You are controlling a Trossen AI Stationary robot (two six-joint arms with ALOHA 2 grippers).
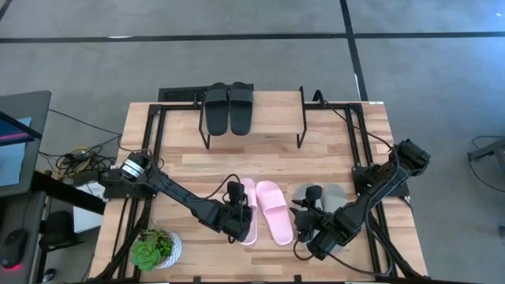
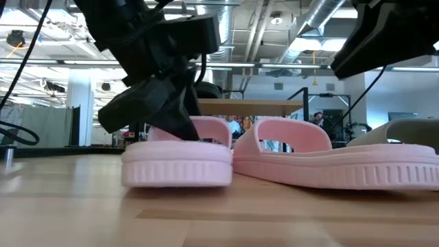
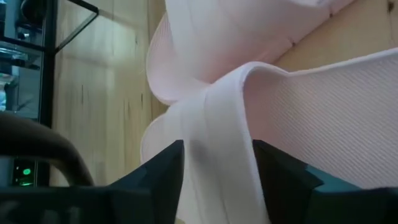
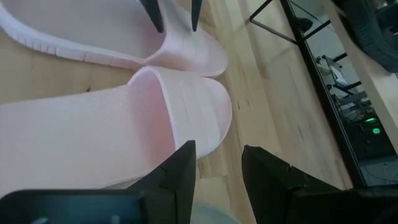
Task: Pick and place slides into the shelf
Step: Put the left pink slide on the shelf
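Two light pink slides [image 1: 247,213] [image 1: 274,211] lie side by side, soles down, near the table's near edge. The grey-green pair [image 1: 335,197] lies to their right. The black pair [image 1: 229,106] sits on the shelf [image 1: 301,118] at the far edge; its plank [image 2: 240,107] shows behind the slides in the low view. My left gripper [image 1: 235,207] is at the left pink slide [image 2: 178,165], closing around its strap but still open. My right gripper [image 1: 309,211] hangs open over the left grey-green slide, facing the right pink slide [image 4: 124,118]; it touches nothing. My left gripper [image 3: 217,180] has the left pink slide's wide strap [image 3: 217,137] between its two open fingers [image 3: 165,177], one on the strap's outer face, the other on the footbed side under it. It comes slanting down from the table's left. The slide's sole [image 2: 178,180] rests flat on the table.
A small potted plant [image 1: 155,248] stands at the near left corner, close to my left arm. Black metal frames [image 1: 150,158] [image 1: 359,142] run along both table sides. Bare wood lies between the slides and the shelf.
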